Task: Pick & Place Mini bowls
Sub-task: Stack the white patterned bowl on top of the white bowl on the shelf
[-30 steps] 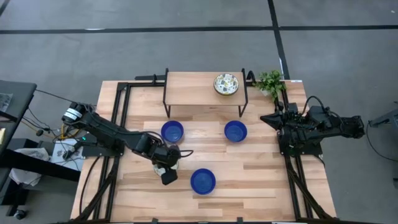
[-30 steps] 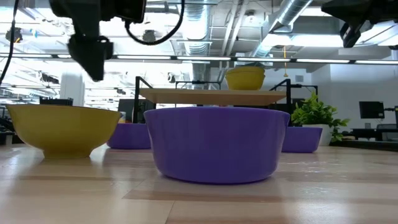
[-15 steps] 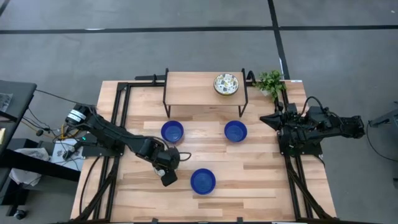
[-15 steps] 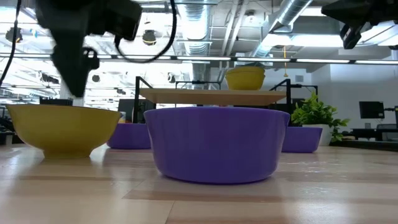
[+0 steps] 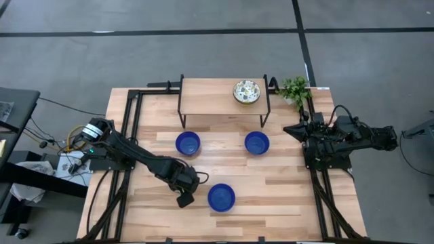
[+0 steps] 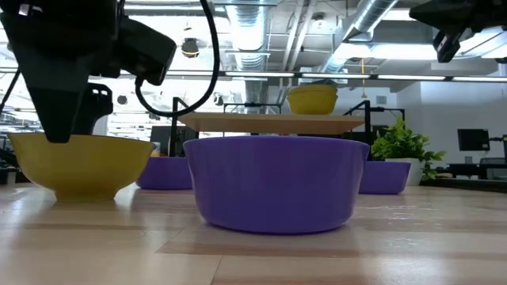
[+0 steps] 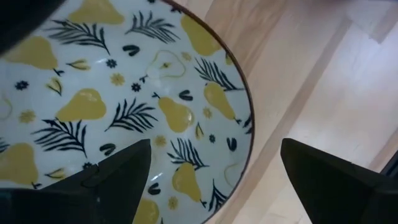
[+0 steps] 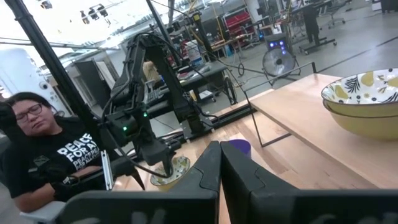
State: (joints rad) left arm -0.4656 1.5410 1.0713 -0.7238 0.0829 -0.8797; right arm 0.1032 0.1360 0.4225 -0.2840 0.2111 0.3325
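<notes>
Left gripper (image 5: 184,198), jaws wide, has dropped lower over the patterned bowl (image 7: 118,106); right gripper (image 8: 219,163) stays closed

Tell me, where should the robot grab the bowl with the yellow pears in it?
By its thin rim, from straight above. The pear bowl sits upright with its mouth open, and its round body looks too wide to pinch. The open left gripper hangs over that edge, one finger inside, one outside. The right gripper waits shut.

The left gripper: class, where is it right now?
High view: left gripper is open at the table's front left, over a patterned bowl, just left of the nearest blue bowl.
</notes>
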